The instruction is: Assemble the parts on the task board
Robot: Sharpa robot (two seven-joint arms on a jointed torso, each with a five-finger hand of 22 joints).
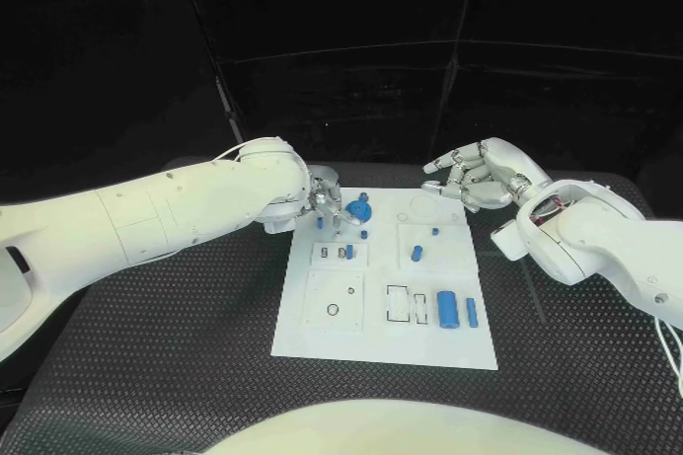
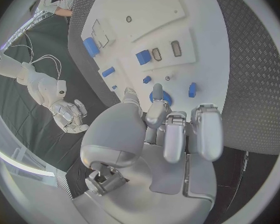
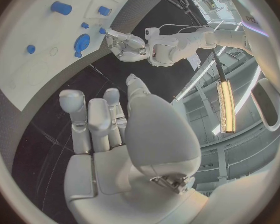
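The white board (image 1: 384, 322) lies mid-frame on the black table (image 1: 171, 376), blue parts (image 1: 447, 307) scattered over it. The left hand (image 1: 322, 203), fingers spread, hovers at the round blue part (image 1: 357, 213) near the board's upper left corner. The right hand (image 1: 477, 177), fingers loosely curled and empty, hangs above the upper right corner.

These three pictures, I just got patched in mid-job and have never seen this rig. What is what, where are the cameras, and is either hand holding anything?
The square picture looks down from the robot's head; each round one comes from a camera behind one wrist. Two white arms end in silver hands. The left hand reaches over the far left corner of the white task board, fingers near a round blue part; I cannot tell whether it grips anything. The right hand hovers beyond the board's far right corner, fingers apart, holding nothing. Other small blue parts lie on the board.
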